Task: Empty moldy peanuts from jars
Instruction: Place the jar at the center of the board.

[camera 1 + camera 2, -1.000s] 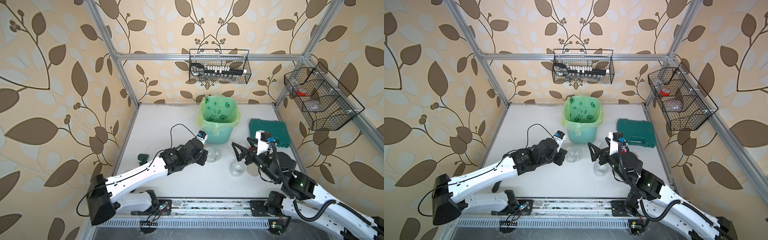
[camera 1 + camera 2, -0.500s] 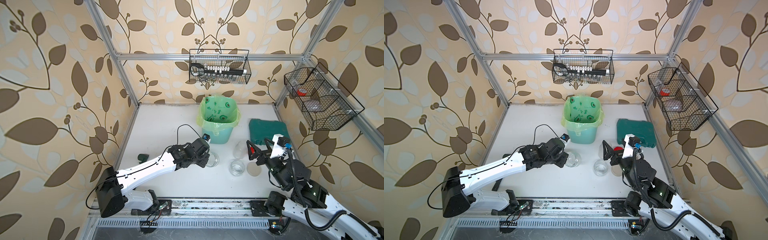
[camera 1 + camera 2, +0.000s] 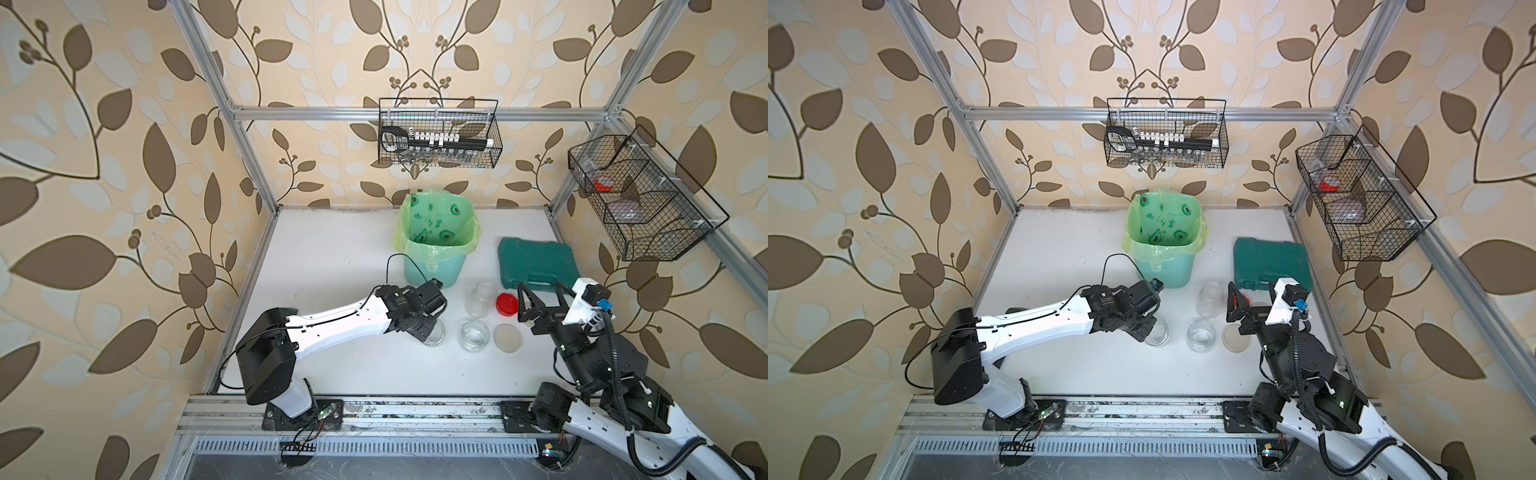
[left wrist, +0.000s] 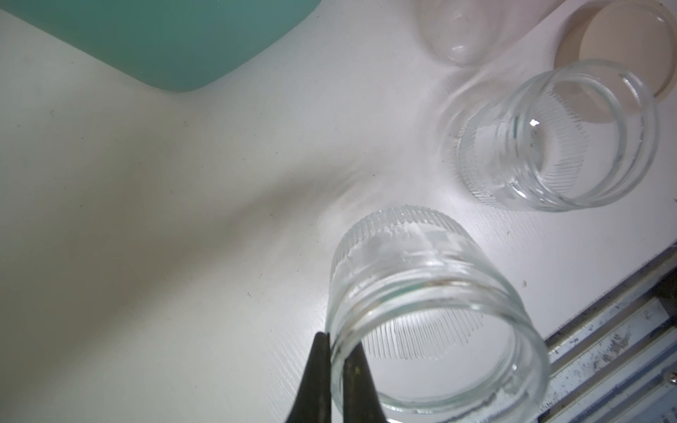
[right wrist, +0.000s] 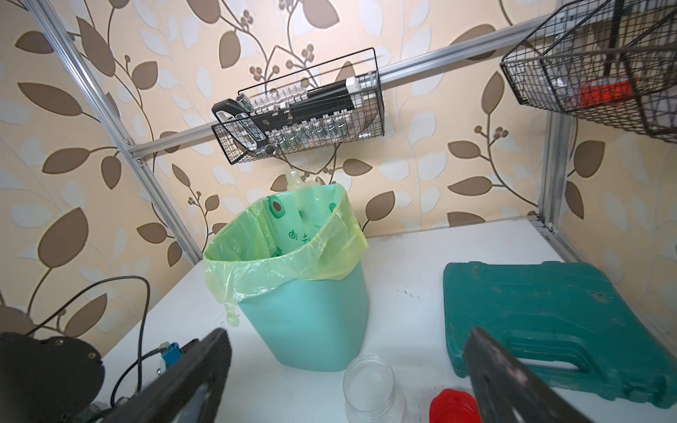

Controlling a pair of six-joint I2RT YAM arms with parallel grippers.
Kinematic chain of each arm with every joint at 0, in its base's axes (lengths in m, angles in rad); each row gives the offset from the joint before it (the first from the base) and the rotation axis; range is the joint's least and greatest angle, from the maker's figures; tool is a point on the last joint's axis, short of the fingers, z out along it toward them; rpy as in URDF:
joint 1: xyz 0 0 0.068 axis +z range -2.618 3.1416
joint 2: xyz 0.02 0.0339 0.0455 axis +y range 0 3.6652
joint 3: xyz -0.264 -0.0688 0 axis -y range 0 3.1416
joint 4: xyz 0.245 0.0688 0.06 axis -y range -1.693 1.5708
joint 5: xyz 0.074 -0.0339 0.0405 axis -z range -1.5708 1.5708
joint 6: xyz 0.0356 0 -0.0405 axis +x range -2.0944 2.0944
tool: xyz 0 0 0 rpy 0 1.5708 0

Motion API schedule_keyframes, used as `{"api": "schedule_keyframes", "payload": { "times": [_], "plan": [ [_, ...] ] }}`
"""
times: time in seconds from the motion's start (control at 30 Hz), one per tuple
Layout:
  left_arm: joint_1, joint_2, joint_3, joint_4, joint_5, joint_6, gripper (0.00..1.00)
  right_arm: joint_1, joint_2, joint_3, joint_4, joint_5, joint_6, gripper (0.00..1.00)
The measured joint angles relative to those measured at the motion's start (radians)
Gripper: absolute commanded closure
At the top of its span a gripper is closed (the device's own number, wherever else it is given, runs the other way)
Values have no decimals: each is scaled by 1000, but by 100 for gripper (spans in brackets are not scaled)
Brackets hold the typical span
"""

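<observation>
Jars sit clustered near the middle of the table [image 3: 332, 374]'s front edge, all three open and looking empty: left squat jar [image 3: 436, 334], middle squat jar [image 3: 473, 336], and tall jar [image 3: 482, 297] just behind that one. Your left gripper [image 4: 335, 366] is clamped on the left squat jar's rim, one finger inside the mouth and one outside. That wall pinch probably suits a jar this wide and lets you tip it. The jar looks upright, at or just off the surface; can't tell which. Your right gripper [image 3: 540, 291] is spread to its widest and holds nothing. It hovers over the red lid [image 3: 507, 304] toward the right edge, likely parked clear of the left arm's work. The red lid and beige lid [image 3: 508, 338] lie flat beside their jars, out of the pour path to the bin [image 3: 432, 266] at back-centre. No moldy peanuts are visible in any jar, and the bin's floor is hidden, so you can't confirm them there. Second beige lid only partly seen.
</observation>
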Motion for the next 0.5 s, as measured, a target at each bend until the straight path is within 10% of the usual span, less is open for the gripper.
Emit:
{"api": "schedule_keyframes", "payload": {
  "times": [0.5],
  "plan": [
    [-36, 220, 200, -109, -46, 8, 100, 0, -11, -9, -10, 22, -16, 1]
  ]
}}
